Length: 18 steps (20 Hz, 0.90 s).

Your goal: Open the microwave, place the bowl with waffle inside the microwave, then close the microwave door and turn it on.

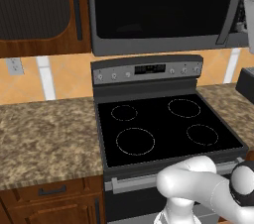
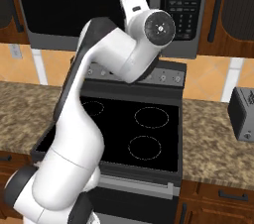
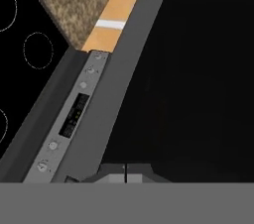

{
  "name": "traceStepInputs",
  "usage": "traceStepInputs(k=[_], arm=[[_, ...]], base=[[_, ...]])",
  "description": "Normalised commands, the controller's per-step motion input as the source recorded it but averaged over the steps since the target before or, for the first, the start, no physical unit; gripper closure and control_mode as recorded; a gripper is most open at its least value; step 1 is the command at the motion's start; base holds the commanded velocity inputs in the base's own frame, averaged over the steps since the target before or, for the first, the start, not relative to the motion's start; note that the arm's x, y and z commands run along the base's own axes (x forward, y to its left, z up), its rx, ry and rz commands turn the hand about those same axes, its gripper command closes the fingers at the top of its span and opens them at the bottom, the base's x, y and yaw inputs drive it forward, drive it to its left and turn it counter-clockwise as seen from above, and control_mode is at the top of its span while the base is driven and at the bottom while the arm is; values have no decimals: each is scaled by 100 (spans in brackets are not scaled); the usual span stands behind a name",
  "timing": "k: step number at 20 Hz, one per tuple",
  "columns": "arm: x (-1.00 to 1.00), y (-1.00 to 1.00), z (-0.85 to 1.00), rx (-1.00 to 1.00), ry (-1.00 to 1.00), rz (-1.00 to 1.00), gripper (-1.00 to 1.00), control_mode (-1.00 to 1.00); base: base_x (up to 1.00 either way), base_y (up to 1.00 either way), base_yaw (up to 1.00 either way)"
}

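Kitchen bench [image 1: 44, 129] flanked the stove [image 1: 158, 124]; my jaws were pressed together, empty, near the shut microwave door [image 1: 158, 2] overhead, so I'd press the start button.

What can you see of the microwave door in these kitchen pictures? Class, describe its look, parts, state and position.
The microwave door is a wide, glossy black glass panel in a dark grey frame. It is shut, upright and flush with the microwave's front, mounted above the stove. A slim grey bar handle runs down its right edge, next to the button panel. In the hand view the dark glass looms close. The gripper's fingertips are hard to make out there, so I cannot tell whether anything touches the door.
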Motion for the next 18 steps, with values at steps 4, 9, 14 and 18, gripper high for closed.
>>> traceStepInputs(k=[4,9,14,18], arm=[[13,-66,-37,0,-2,0,100,-100],[24,-26,-31,7,-12,0,100,-100],[24,-25,-6,12,-12,0,100,-100],[37,-34,-19,4,-7,-1,100,-100]], base=[[0,0,0],[0,0,0],[0,0,0],[0,0,0]])
